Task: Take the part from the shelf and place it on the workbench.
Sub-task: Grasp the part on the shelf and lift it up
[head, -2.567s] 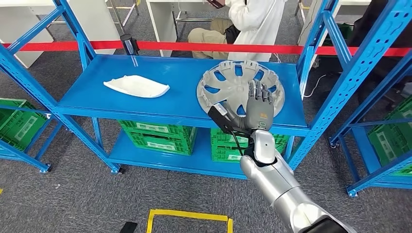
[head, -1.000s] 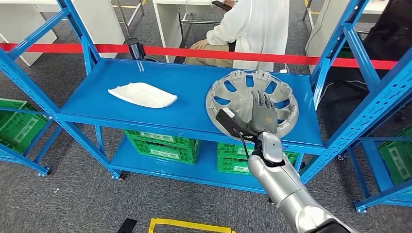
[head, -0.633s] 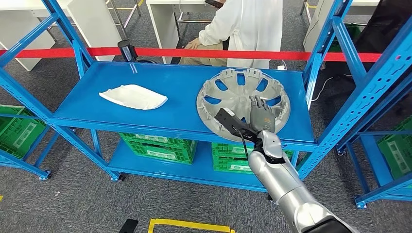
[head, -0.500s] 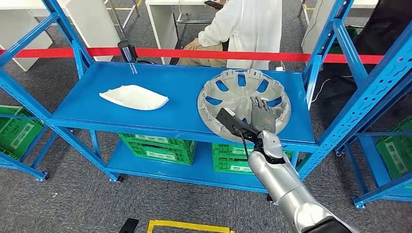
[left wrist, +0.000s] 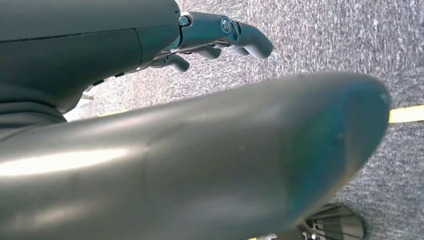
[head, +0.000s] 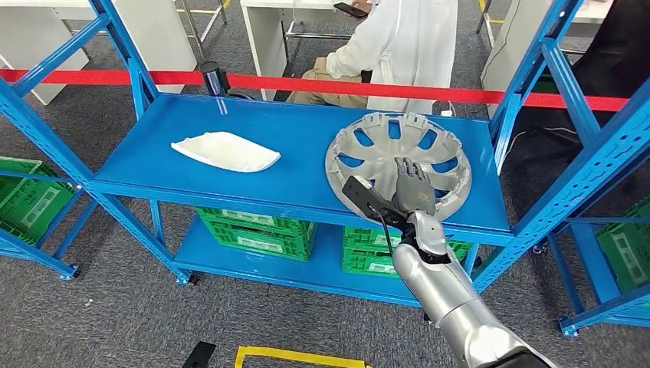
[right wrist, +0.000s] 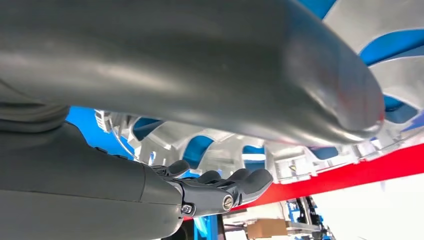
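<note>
Silver-grey plastic hubcap (head: pixel 397 156) lies flat at the right end of the blue shelf (head: pixel 230 184), the right hand (head: pixel 412 188) spread over its near side, grasping nothing. Looks light, stiff and a bit slippery; I'd grab the rim or a spoke slot.

Left wrist view: left hand (left wrist: pixel 220 35) hangs loosely curled over grey carpet, holding nothing.

Right wrist view: spokes just beyond the fingers (right wrist: pixel 235 185).

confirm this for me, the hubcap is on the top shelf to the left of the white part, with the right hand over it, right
Not quite. In the head view the hubcap lies to the right of the white part, not the left. The rest holds: both are on the top shelf, and the right hand is over the hubcap's near side.
</note>
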You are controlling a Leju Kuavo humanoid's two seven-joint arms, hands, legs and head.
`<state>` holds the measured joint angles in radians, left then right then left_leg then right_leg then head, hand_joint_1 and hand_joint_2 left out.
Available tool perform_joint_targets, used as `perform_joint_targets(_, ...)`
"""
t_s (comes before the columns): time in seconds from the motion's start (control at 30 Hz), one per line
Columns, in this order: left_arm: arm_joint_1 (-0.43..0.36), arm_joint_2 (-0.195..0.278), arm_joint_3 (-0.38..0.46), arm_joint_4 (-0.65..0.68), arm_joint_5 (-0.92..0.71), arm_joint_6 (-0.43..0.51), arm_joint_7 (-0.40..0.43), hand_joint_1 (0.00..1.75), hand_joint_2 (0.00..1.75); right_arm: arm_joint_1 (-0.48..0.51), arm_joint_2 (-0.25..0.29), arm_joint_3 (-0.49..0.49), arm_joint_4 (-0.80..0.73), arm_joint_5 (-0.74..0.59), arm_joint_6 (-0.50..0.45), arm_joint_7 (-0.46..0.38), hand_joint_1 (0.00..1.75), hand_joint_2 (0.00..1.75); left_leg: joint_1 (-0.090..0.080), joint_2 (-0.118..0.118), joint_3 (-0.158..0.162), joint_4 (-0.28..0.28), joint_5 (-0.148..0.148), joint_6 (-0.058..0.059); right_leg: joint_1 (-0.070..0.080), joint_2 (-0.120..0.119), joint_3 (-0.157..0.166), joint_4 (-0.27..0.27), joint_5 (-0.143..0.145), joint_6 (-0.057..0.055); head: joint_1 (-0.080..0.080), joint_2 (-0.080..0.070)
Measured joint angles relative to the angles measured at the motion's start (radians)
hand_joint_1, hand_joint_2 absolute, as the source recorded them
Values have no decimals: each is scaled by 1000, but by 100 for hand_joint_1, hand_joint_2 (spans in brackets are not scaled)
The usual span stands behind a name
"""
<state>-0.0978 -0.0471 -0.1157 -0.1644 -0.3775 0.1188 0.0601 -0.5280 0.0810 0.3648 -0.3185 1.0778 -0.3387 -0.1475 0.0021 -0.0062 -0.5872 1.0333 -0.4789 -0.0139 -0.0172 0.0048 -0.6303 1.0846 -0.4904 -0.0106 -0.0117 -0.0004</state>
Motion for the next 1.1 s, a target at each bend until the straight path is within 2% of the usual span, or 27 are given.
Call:
perform_joint_targets(0.1, -3, 0, 0, 0, -1, 0, 1, 0, 0, 0, 6, 0, 0, 1, 0, 0, 0, 0, -1, 0, -3, 2, -2, -14, 3, 3, 1, -10, 1, -17, -1, 0)
perform_joint_targets(0.17, -4, 0, 0, 0, -1, 0, 1, 0, 0, -1, 10, 0, 0, 4, 1, 1, 0, 0, 1, 1, -15, 26, -20, -25, -1, 2, 2, -13, 4, -28, -4, 0)
perform_joint_targets(0.2, -5, -1, 0, 0, -1, 0, 1, 0, 0, -2, 12, 0, 0, 5, 3, 2, 0, 0, 2, 2, -32, 64, -42, -31, -3, 2, 3, -15, 5, -31, -6, 0)
perform_joint_targets(0.27, -6, -1, 0, 0, -1, 0, 1, 0, 0, 0, 15, 0, 1, 9, 8, 9, 0, 0, 5, 2, -88, 187, -101, -39, -4, 2, 4, -15, 5, -35, -9, 0)
perform_joint_targets(0.3, -6, -2, 0, 1, -1, 0, 1, 0, 0, 1, 16, 0, 2, 10, 10, 13, 0, 0, 6, 2, -116, 243, -119, -41, -3, 2, 4, -15, 4, -35, -9, 0)
perform_joint_targets(0.33, -5, -2, 0, 1, -1, 0, 1, 0, 0, 3, 16, 0, 3, 10, 12, 16, 0, 0, 6, 2, -132, 272, -120, -42, -3, 2, 4, -15, 4, -36, -9, 0)
perform_joint_targets(0.37, -5, -2, 0, 1, -1, 0, 1, 0, 0, 4, 16, 0, 5, 10, 14, 19, 0, 0, 6, 2, -131, 263, -101, -40, -3, 2, 5, -15, 3, -36, -9, 0)
perform_joint_targets(0.4, -5, -2, 0, 1, -1, 0, 2, 0, 0, 5, 16, 0, 7, 10, 16, 21, 0, 0, 6, 2, -111, 215, -68, -36, -3, 2, 6, -15, 2, -36, -9, 0)
perform_joint_targets(0.43, -5, -1, 0, 1, -1, 0, 2, 0, 0, 5, 17, 0, 7, 9, 16, 24, 0, 0, 5, 2, -80, 144, -30, -30, -3, 3, 8, -16, 2, -35, -9, 0)
perform_joint_targets(0.47, -5, -1, 0, 1, -1, 0, 2, 0, 0, 5, 18, 0, 8, 9, 16, 25, 0, 0, 2, 2, -48, 77, -6, -24, -2, 3, 9, -16, 1, -32, -9, 0)
perform_joint_targets(0.5, -5, 0, 0, 1, -1, 1, 2, 0, 0, 5, 18, 0, 8, 9, 16, 26, 0, 0, -1, 2, -24, 27, 8, -19, -2, 4, 10, -17, 1, -28, -9, 0)
perform_joint_targets(0.53, -5, 0, 0, 1, -1, 1, 2, 0, 0, 7, 19, 0, 9, 9, 17, 27, 0, 0, -3, 1, -11, 0, 11, -15, -1, 4, 9, -19, 2, -23, -9, 0)
perform_joint_targets(0.63, -4, -1, 0, 2, -1, 1, 2, 0, 0, 12, 20, 0, 10, 9, 18, 28, 0, 0, -4, 1, -4, -19, 15, -3, -1, 3, 12, -28, 6, -3, -8, 0)
perform_joint_targets(0.67, -3, -1, 0, 1, -1, 1, 2, 0, 0, 11, 20, 0, 10, 8, 18, 28, 0, 0, -1, 2, -1, -27, 20, 4, 0, 2, 8, -18, -2, 1, -7, 0)
perform_joint_targets(0.73, -5, -1, 0, 1, -1, 1, 2, 0, 0, 11, 20, 0, 10, 8, 18, 28, 0, 0, 3, 4, 5, -37, 27, 14, 1, 0, -28, 62, -49, 6, -5, 0)
perform_joint_targets(0.8, -5, -1, 0, 1, -1, 1, 2, 0, 0, 14, 20, 0, 12, 8, 19, 31, 0, 0, 2, 4, 3, -34, 25, 20, 2, 0, -90, 189, -104, 9, -3, 0)
perform_joint_targets(0.83, -5, -1, 0, 1, -1, 1, 2, 0, 0, 17, 20, 0, 14, 7, 21, 34, 0, 0, 2, 4, 2, -30, 23, 21, 2, 0, -110, 228, -111, 11, -2, 0)
perform_joint_targets(0.87, -4, -2, 0, 1, -2, 1, 2, 0, 0, 19, 20, 0, 15, 5, 22, 36, 0, 0, 2, 3, 1, -26, 21, 21, 1, 0, -114, 232, -100, 12, 0, 0)
perform_joint_targets(0.9, -4, -3, 0, 1, -3, 1, 2, 0, 0, 19, 20, 0, 16, 3, 23, 38, 0, 0, 3, 2, 1, -22, 18, 19, 0, -1, -98, 197, -73, 13, 1, 0)
perform_joint_targets(0.93, -4, -3, 0, 1, -6, 0, 3, 0, 0, 19, 19, 0, 17, 1, 23, 38, 0, 0, 4, 2, 0, -15, 14, 16, -1, -1, -67, 135, -39, 13, 2, 0)
perform_joint_targets(0.97, -5, -3, 0, 1, -8, 0, 3, 0, 0, 18, 19, 0, 17, -1, 24, 37, 0, 0, 2, 1, -3, -6, 8, 10, -1, -2, -37, 75, -17, 12, 3, 0)
perform_joint_targets(1.03, -8, -3, 0, 1, -12, -2, 3, 0, 0, 18, 20, 0, 18, -2, 25, 33, 0, 0, -1, 0, -10, 10, -1, -3, 0, -1, -5, 5, 1, 2, 4, 0)
perform_joint_targets(1.1, -10, -3, 0, 0, -14, -2, 4, 0, 0, 19, 22, 0, 18, -4, 31, 33, 0, 0, -2, -1, -13, 12, -2, -12, 2, 2, -7, 0, 0, -12, 3, 0)
